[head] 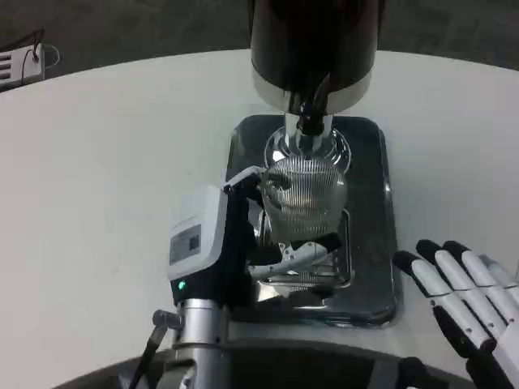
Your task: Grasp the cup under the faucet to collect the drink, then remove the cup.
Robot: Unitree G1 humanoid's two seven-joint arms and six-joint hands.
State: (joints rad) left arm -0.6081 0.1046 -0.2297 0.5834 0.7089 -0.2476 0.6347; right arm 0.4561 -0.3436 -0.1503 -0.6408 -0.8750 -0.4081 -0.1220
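Note:
A ribbed, clear cup stands on the shiny metal drip tray directly beneath the black faucet of the dark drink dispenser. My left hand reaches in from the cup's left and grips it, the fingers curling around the upper left side and the thumb lying across the front near the base. My right hand lies at the lower right, beside the tray's right front corner, fingers stretched out and apart, holding nothing. No liquid is discernible in the cup.
The white round table stretches wide to the left and behind. A small white object with a cable sits at the far left edge. The tray's grate lies under my left fingers.

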